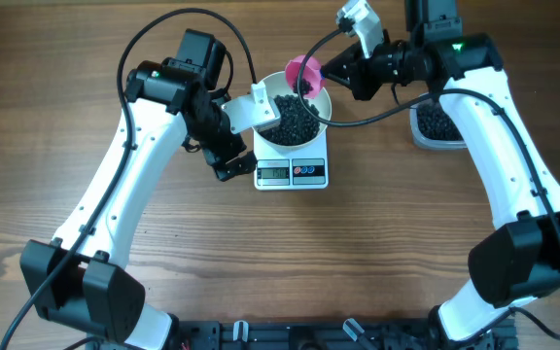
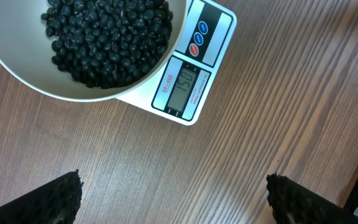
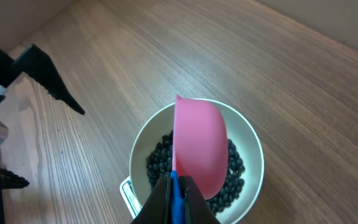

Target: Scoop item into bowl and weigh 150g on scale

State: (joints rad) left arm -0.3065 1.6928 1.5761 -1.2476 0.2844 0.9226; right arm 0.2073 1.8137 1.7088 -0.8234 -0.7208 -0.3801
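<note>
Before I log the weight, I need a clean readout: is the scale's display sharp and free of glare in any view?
Left wrist: scale display sharp, evenly lit, digits legible, no glare. Overhead: it is too small to read. Right wrist: the bowl and pink scoop hide it.

Overhead: scale (image 1: 292, 172) display digits too small to read; platform hidden under bowl (image 1: 325, 105). Clear tub (image 1: 422, 134), right of scale, partly covered by right arm (image 1: 494, 146). Left wrist: bowl cut by top and left edges. Right wrist: pink scoop (image 3: 197, 146) above scale hides some beans (image 3: 157, 165).
</note>
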